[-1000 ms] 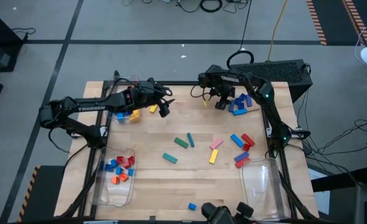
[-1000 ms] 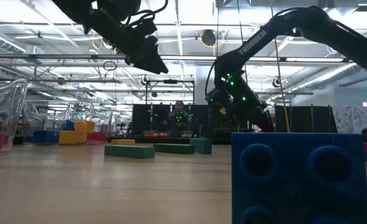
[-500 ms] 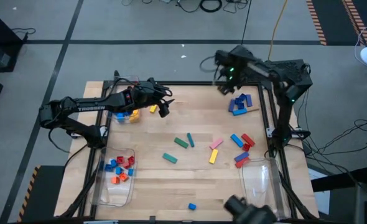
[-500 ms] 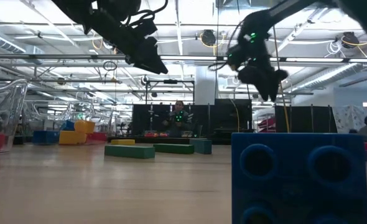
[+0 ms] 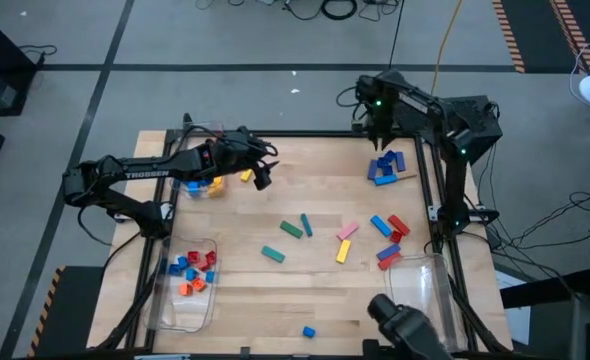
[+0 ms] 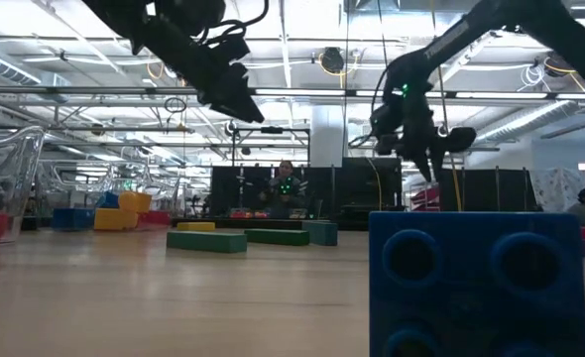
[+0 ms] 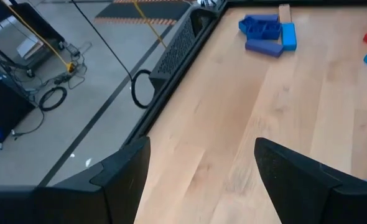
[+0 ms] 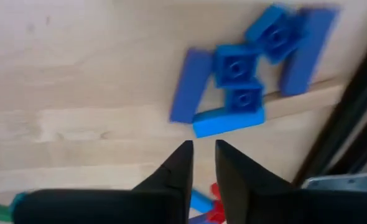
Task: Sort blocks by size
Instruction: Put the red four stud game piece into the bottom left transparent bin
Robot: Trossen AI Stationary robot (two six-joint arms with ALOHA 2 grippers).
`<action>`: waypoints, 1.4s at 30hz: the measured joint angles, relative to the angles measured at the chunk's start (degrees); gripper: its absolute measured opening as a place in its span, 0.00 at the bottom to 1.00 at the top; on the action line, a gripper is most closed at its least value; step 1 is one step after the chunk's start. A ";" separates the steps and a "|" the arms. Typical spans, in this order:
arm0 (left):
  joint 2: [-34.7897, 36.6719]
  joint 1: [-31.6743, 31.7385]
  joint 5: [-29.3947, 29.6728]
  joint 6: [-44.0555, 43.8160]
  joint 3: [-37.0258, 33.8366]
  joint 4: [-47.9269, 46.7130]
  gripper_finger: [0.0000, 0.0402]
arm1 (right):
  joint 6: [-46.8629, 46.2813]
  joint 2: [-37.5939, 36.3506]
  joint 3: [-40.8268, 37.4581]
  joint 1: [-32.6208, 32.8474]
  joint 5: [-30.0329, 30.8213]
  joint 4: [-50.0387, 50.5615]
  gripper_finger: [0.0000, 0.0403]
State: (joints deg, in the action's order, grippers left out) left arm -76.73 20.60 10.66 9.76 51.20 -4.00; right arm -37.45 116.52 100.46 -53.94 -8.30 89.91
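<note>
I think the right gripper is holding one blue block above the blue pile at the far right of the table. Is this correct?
Not quite. The right gripper is above the pile of blue blocks at the far right of the table, but it holds nothing: the right wrist view shows only a bare gap between its nearly closed fingers.

High view: overhead, slanting down on the whole table (image 5: 305,200). Low view: tabletop level, close behind a blue brick (image 6: 476,283). Both wrist views share the blue block cluster (image 8: 252,99) with the high view.
</note>
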 joint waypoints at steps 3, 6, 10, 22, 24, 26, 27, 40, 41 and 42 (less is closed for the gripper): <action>0.00 0.02 0.03 -0.06 0.00 -2.28 0.72 | -1.54 1.76 -0.02 1.96 -1.78 0.07 0.07; 0.01 0.02 0.07 -0.04 -0.44 -2.89 0.72 | -1.72 3.44 -0.02 3.67 2.19 0.07 0.01; 0.04 0.02 0.07 0.05 -1.75 -2.56 0.72 | 1.29 3.83 -0.02 6.09 6.10 0.17 0.00; -2.70 0.00 -17.86 -0.40 -9.51 23.45 0.72 | 7.32 -18.20 -7.05 10.15 17.73 -5.08 0.00; -5.95 -0.26 -18.97 -0.43 -9.42 27.85 0.72 | 6.27 -24.28 -12.66 9.75 16.81 -7.02 0.00; -9.87 -0.50 -19.26 -0.42 -8.27 29.42 0.72 | 4.94 -30.07 -19.37 9.69 15.59 -8.26 0.00; -11.94 -0.60 -19.34 -0.43 -7.34 29.43 0.72 | 3.68 -32.54 -22.70 9.69 14.54 -8.94 0.00; -25.01 -3.27 -19.26 -2.00 8.53 23.72 0.72 | -5.38 -46.08 -53.35 22.93 3.21 -6.92 0.00; -24.73 -3.44 -19.20 -1.99 8.87 23.30 0.72 | -6.49 -46.06 -54.40 24.81 2.56 -7.44 0.00; -24.51 -3.62 -19.19 -2.03 9.09 22.87 0.72 | -7.60 -46.01 -55.44 26.65 1.53 -8.47 0.00</action>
State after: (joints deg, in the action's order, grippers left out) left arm -101.24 16.99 -8.54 7.73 60.29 18.88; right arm -45.05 70.52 45.03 -27.29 -6.78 81.44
